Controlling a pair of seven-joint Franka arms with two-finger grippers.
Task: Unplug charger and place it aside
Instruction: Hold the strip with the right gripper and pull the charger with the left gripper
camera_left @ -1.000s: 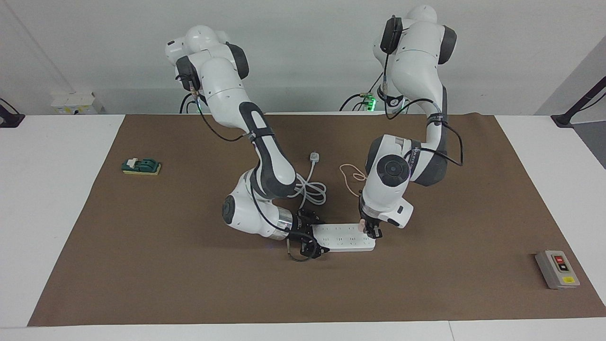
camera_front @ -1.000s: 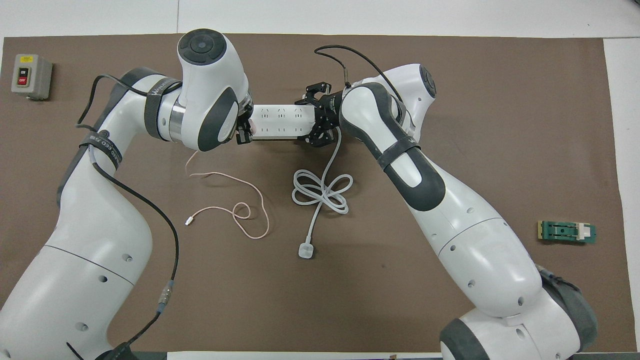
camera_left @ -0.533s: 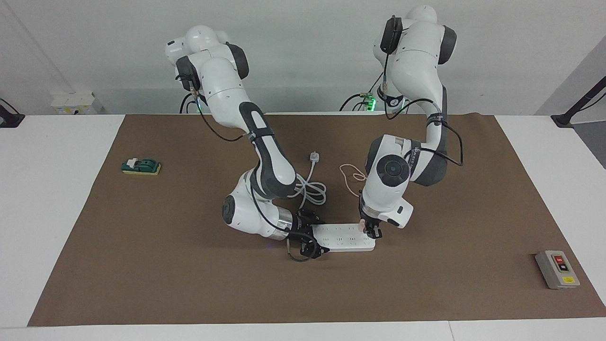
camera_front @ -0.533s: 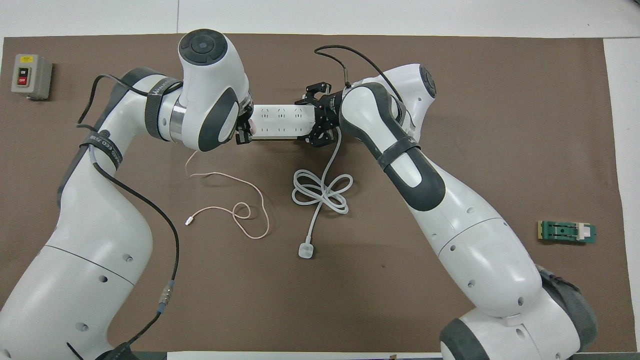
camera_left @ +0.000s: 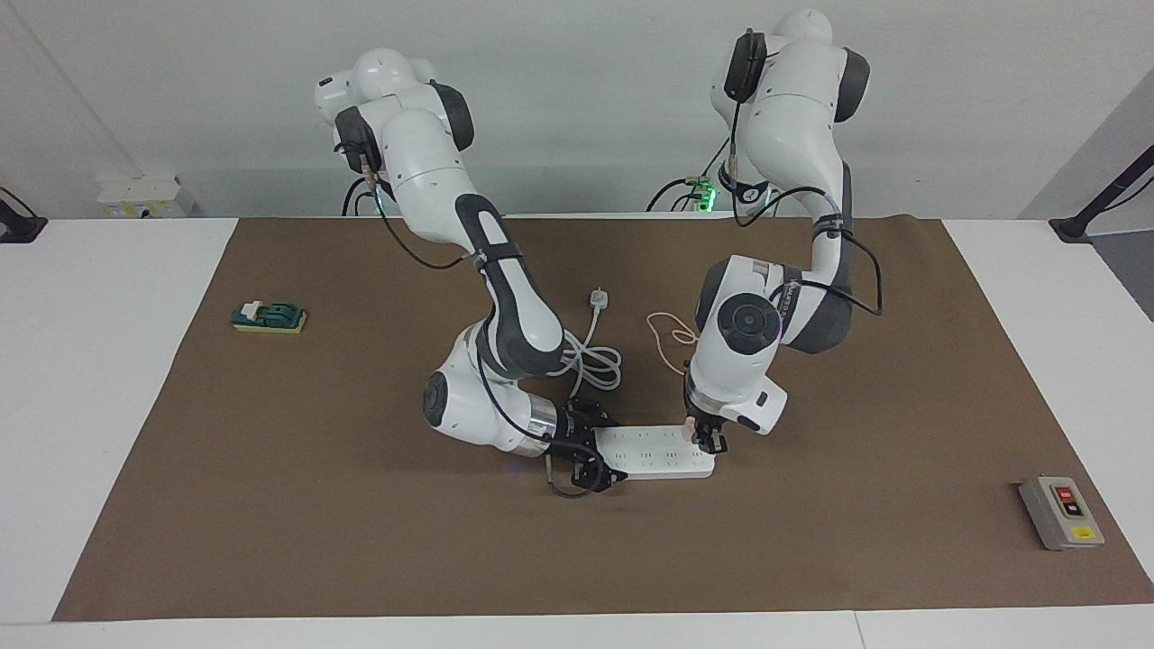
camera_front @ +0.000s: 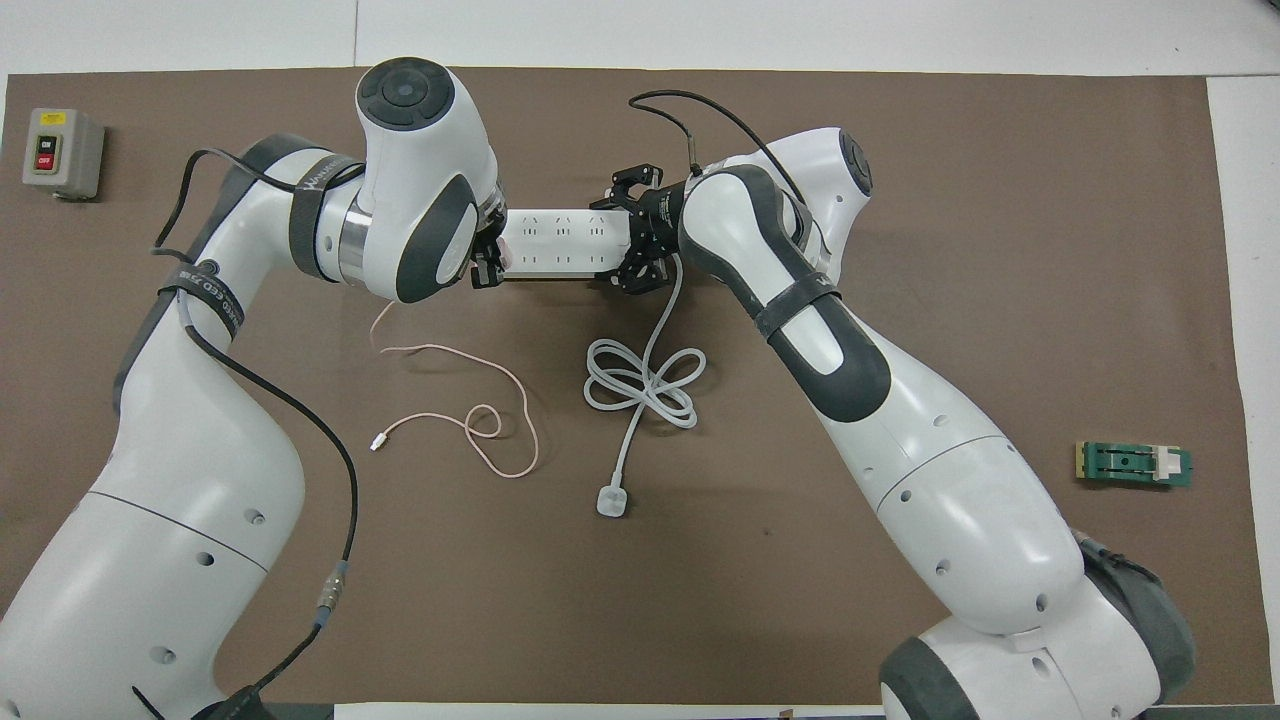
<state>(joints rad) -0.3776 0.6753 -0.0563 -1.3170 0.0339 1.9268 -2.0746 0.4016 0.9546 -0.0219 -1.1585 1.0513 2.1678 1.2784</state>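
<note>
Nothing has visibly moved over the last second: both arms stand as they did, so by my reading the pull has not started and the charger (camera_left: 689, 431) is still plugged in. It sits as a small pink cube at the end of the white power strip (camera_left: 654, 451) toward the left arm's end of the table. In the facing view the strip lies near the mat's centre, a little toward six o'clock. The left gripper (camera_left: 708, 440) is down right at the charger, at about three o'clock of it in that view, and whether it is clenched on the cube or only beside it cannot be told. The right gripper (camera_left: 586, 455) is at the strip's nine o'clock end in the same view and appears clamped across it, which I judge is to hold the strip down. From overhead the left arm's wrist covers most of the charger (camera_front: 506, 258) and the left gripper (camera_front: 487, 265), so contact there is hidden; the right gripper (camera_front: 635, 240) shows at the three o'clock end of the power strip (camera_front: 560, 245). The pink cable (camera_front: 480, 420) trails from under that wrist toward six o'clock, and the strip's white cord (camera_front: 640, 385) loops beside it. Bare mat lies all round for putting the charger aside.
</note>
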